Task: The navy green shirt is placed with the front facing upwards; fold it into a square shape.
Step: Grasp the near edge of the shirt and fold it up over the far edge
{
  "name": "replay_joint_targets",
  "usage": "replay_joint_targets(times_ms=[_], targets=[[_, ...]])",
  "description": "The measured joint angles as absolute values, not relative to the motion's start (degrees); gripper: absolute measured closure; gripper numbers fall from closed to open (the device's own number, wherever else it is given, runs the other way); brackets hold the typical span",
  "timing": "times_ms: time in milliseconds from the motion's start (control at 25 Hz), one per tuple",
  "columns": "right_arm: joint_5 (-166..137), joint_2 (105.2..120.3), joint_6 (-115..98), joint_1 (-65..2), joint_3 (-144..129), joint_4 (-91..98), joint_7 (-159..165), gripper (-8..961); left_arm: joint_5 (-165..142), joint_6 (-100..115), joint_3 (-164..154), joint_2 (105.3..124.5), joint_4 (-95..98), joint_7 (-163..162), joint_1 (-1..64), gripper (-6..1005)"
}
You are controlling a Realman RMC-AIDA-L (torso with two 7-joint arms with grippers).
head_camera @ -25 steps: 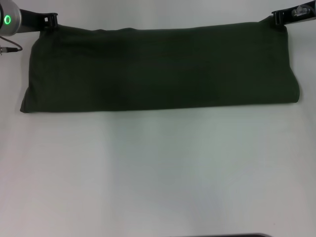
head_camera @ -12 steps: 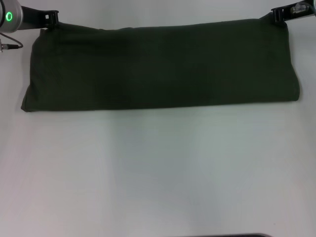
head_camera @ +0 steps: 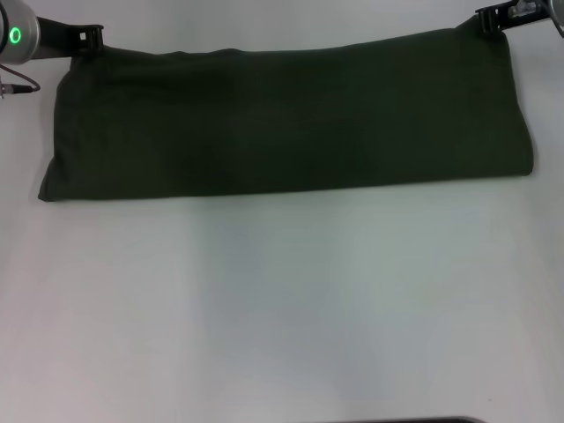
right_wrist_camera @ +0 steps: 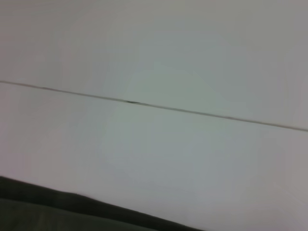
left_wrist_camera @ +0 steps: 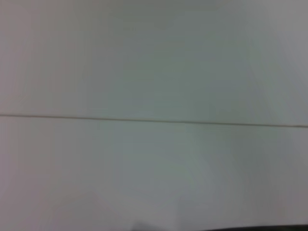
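The navy green shirt (head_camera: 282,119) lies folded into a long flat band across the far half of the white table, with no lettering or label showing. My left gripper (head_camera: 89,37) is at the band's far left corner. My right gripper (head_camera: 492,17) is at its far right corner, its fingers in plain view near the picture's top edge. Both hold the cloth. The right wrist view catches a dark strip of the shirt (right_wrist_camera: 48,216) along one edge. The left wrist view shows only table.
Bare white table (head_camera: 282,308) stretches from the shirt's near edge toward me. A thin seam line (left_wrist_camera: 154,121) crosses the tabletop beyond the shirt, seen also as a seam (right_wrist_camera: 192,111) in the right wrist view. A cable (head_camera: 18,86) hangs by the left arm.
My right gripper has drifted a little farther away, and the shirt's far right corner has gone with it. The left gripper has barely moved.
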State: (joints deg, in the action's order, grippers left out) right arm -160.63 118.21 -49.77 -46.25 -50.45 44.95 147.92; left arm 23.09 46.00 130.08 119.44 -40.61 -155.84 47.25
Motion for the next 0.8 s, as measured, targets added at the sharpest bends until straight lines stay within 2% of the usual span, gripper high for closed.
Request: replay_joint_targets(times_ms=[280,400,560,800], targets=[[-161.5,118.34,-49.0,-46.7,-50.5,43.8,148.2,824,23.0,48.9,130.7,118.79,-40.5,-157.1,47.6,939],[-161.8,117.88,-49.7,-47.0,-50.5,43.6,148.3,821,22.0,50.9,130.7,118.23,-40.8,-159.9,47.8,936],[-164.8,117.35,-49.9,-48.4,-50.5,41.9,149.7,817,20.0,51.6,130.5,118.61,-41.8,-161.6,47.6,933],[-167.4,117.23,-49.9,-49.0,-50.5,41.0,150.9,702,19.4,52.5,130.7,118.73,-42.6,-162.0,47.4,758]])
